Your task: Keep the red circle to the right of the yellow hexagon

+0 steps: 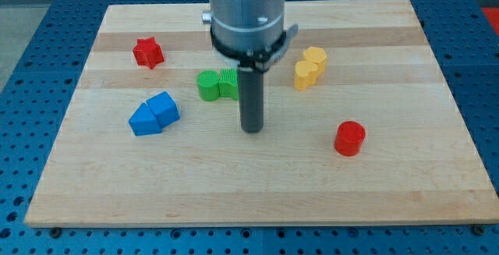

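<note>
Blue perforated metal frames a pale wooden counter (390, 193) on which the blocks are spread. Near the middle my tip (251, 129) rests on the wood, just below and right of the green block (216, 85), whose right edge is partly hidden behind the rod. No fingers exist on this arm, only the straight dark rod, and it has hold of nothing. Toward the view's right and below the tip's level sits the red circle (349, 138), well apart from the tip. Above it and slightly to its left lies the yellow hexagon (309, 67), touching a yellow heart. A blue block (153, 114) lies left of the tip, and a red star (147, 52) sits at the upper left.
</note>
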Action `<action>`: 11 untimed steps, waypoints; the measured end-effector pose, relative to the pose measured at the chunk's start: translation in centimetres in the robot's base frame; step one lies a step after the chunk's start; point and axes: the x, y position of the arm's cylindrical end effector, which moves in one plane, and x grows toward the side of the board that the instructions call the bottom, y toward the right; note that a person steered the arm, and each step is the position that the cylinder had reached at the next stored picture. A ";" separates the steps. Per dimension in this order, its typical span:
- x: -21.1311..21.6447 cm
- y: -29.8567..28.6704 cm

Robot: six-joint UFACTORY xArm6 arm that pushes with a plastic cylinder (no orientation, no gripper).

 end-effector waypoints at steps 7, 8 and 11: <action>1.9 17.2; -0.2 17.2; -9.8 17.1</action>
